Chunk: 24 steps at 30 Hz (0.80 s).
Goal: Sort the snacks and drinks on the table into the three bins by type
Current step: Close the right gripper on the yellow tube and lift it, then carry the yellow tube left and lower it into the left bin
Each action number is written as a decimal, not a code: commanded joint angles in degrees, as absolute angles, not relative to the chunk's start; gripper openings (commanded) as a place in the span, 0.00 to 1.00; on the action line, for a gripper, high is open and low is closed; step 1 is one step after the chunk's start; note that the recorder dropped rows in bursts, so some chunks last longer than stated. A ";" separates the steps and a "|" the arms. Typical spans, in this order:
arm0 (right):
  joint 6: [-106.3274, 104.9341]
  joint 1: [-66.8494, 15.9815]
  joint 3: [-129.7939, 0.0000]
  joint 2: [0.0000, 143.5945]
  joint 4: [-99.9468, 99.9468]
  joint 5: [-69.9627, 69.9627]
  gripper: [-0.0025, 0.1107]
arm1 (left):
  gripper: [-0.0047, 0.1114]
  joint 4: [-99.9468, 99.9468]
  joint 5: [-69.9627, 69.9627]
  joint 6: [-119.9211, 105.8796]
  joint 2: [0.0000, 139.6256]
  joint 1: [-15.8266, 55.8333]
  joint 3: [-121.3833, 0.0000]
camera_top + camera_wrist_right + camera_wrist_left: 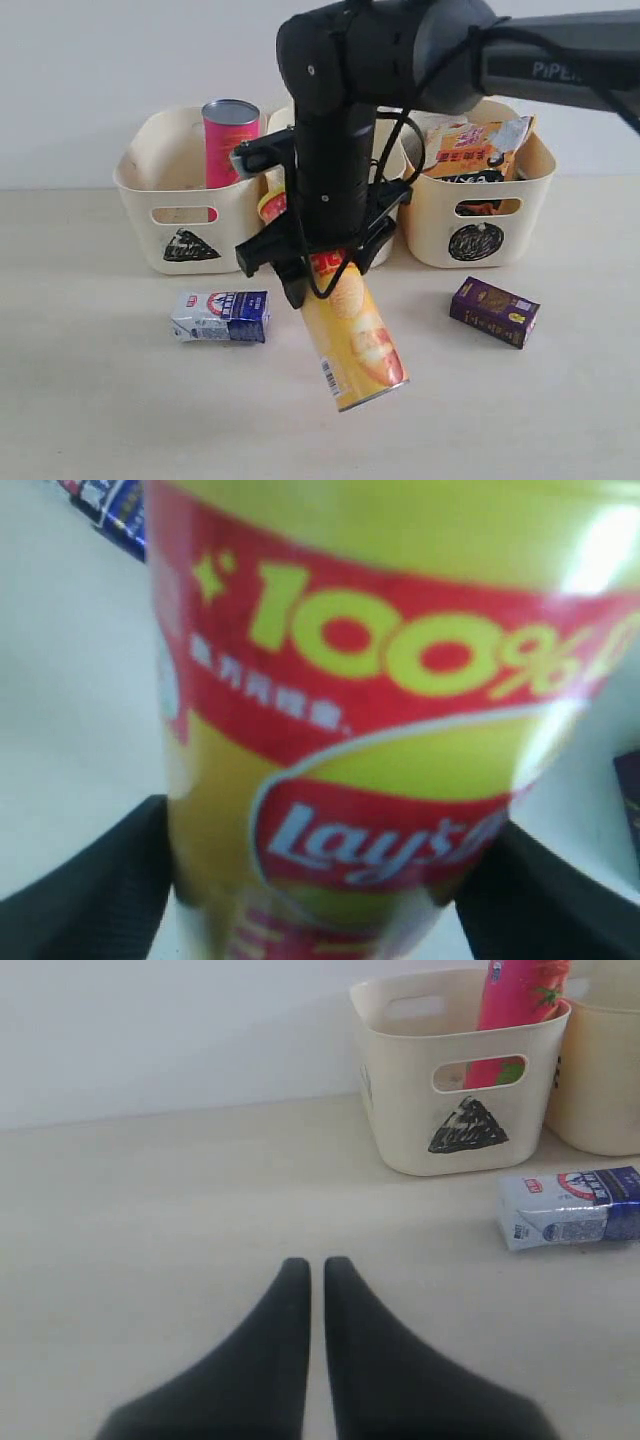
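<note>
My right gripper (318, 268) is shut on the yellow-orange Lay's tube (355, 340), which hangs tilted above the table in front of the middle bin (281, 118). In the right wrist view the tube (380, 680) fills the frame between my black fingers (90, 900). The pink tube (228, 140) stands in the triangle bin (140, 200). An orange noodle bag (465, 150) lies in the circle bin (520, 200). The white-and-blue carton (220, 315) and the purple carton (493, 310) lie on the table. My left gripper (316, 1265) is shut and empty, low over bare table.
The right arm's black body hides most of the middle bin and its mark. In the left wrist view the triangle bin (400, 1110) stands ahead to the right, with the white-and-blue carton (570, 1205) lying in front of it. A white wall runs behind the bins.
</note>
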<state>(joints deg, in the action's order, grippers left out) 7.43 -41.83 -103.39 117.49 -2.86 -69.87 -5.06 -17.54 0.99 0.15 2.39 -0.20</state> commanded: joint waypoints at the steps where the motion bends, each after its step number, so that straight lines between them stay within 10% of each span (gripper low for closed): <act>1: 5.17 -43.08 -103.33 114.59 -2.90 -69.96 0.02 | 0.08 -5.12 -16.79 1.43 0.00 2.25 0.00; 24: -3.03 -44.64 -103.33 110.77 5.75 -45.88 0.02 | 0.08 -5.12 -16.79 1.43 0.00 2.25 0.00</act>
